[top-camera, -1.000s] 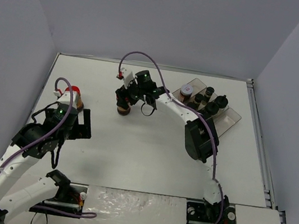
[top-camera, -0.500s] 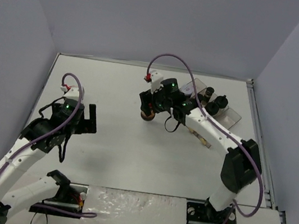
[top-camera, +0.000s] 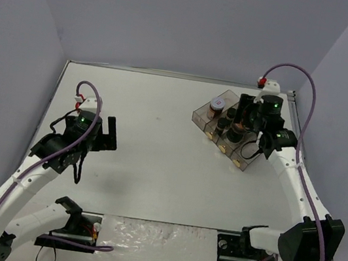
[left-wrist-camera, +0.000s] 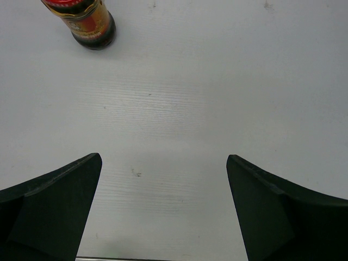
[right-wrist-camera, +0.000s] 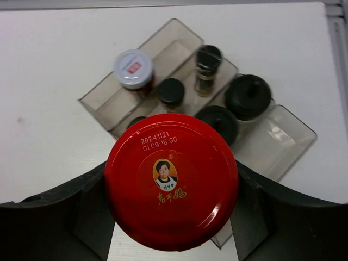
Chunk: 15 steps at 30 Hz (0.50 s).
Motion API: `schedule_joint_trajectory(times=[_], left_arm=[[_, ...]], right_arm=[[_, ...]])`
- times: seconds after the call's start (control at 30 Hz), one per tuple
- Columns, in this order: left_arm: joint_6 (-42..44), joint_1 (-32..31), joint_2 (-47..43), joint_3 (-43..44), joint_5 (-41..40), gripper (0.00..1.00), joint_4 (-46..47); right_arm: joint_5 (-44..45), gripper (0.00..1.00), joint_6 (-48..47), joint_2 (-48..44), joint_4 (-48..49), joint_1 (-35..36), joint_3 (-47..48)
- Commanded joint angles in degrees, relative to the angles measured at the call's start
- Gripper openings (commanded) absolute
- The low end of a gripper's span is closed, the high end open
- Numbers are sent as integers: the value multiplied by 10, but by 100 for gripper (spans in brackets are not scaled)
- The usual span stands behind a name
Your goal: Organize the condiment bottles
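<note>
Red-capped jar [right-wrist-camera: 171, 185]: being clamped by the right claw [right-wrist-camera: 173, 217] above the clear tray [right-wrist-camera: 285, 138], far right. White-lidded jar [right-wrist-camera: 133, 68] and black-capped jars [right-wrist-camera: 247, 97]: being housed in the tray. Left claw [left-wrist-camera: 163, 204]: being held wide apart, empty. Second red-capped jar [left-wrist-camera: 84, 22]: being shown upright on the table [left-wrist-camera: 217, 81], far left.
</note>
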Motion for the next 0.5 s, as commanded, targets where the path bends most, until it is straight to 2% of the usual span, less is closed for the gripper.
schedule_joint_trajectory(times=[0.0, 0.2, 0.33, 0.47], left_arm=[[-3, 5, 3, 3, 8, 97, 37], [-5, 5, -6, -2, 8, 97, 32], [-6, 5, -15, -3, 5, 97, 23], [-10, 5, -25, -11, 0, 97, 20]], right_arm=[[27, 0, 33, -39, 56, -75, 9], [2, 0, 40, 6, 59, -155, 28], [-44, 0, 47, 17, 65, -163, 46], [-35, 0, 49, 11, 68, -165, 49]])
